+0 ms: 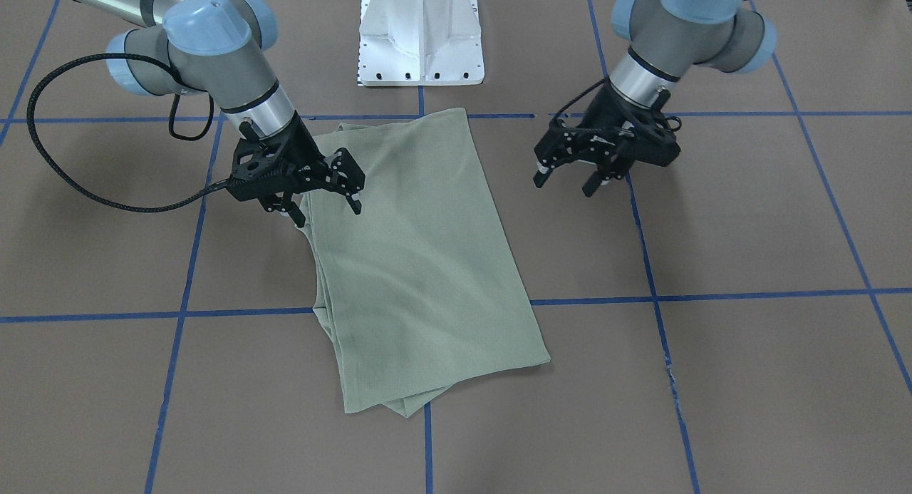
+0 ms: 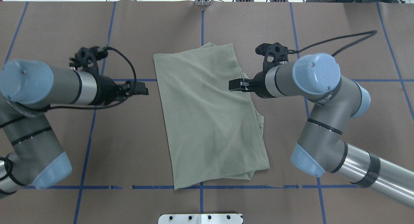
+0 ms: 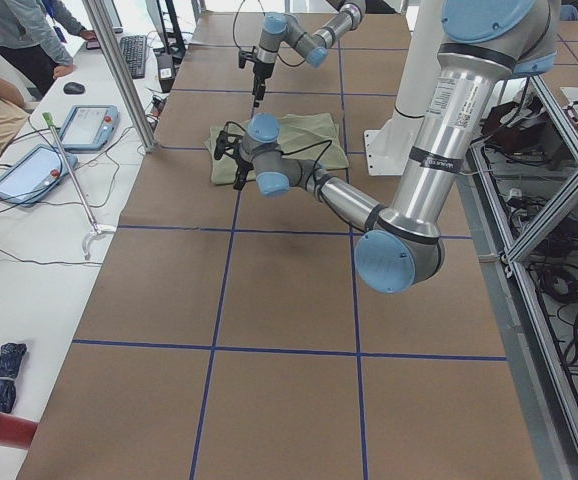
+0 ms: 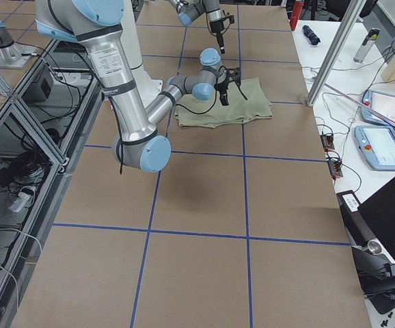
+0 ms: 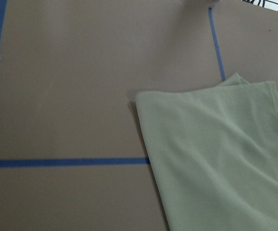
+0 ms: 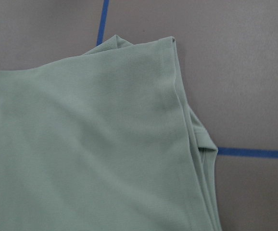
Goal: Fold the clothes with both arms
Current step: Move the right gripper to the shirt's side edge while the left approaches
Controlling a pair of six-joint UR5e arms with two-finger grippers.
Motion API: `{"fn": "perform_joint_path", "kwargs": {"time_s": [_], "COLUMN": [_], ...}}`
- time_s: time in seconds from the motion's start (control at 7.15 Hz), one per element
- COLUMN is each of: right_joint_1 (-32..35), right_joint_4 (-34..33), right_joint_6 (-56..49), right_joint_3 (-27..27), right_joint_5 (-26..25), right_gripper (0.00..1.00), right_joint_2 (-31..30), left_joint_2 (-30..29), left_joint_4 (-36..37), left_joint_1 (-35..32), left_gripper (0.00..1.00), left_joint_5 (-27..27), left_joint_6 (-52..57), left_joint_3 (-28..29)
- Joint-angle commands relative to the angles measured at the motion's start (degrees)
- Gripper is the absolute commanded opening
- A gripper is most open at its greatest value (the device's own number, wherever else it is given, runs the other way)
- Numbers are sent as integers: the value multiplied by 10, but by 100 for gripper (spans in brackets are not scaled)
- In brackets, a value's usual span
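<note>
Hovering, jaws spread and empty: black clawed right gripper point(image 1: 328, 214) over folded pale sage-green knit shirt point(image 1: 427, 266), black clawed left gripper point(image 1: 564, 186) beside it.

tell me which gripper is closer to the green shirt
Right. The right gripper hangs over the shirt at its edge, jaws open; the left gripper is off the opposite side, above bare table, clear of it.

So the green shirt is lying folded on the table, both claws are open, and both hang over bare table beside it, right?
Not quite. Only the left claw hangs over bare table. The right claw is over the edge of the shirt, as the exterior front-facing view shows. The shirt is folded and both claws are open, as you said.
</note>
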Motion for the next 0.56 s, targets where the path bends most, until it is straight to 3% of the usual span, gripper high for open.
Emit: {"fn": "perform_joint_path", "kwargs": {"time_s": [0.0, 0.14, 0.42], "right_joint_1": [-69, -71, -71], "right_joint_4": [39, 39, 40], "right_joint_6": [86, 86, 86], "right_joint_3": [31, 39, 40], "right_joint_5": [-113, -116, -117], "right_gripper": [100, 100, 100], "right_joint_2": [-51, -64, -65], "left_joint_2": [0, 1, 3], "left_joint_4": [9, 8, 9], "left_joint_1": [113, 148, 199], "left_gripper": [81, 69, 65], "left_joint_5": [85, 105, 129], "left_joint_6": [-148, -193, -212], "left_joint_3": [-19, -18, -5]}}
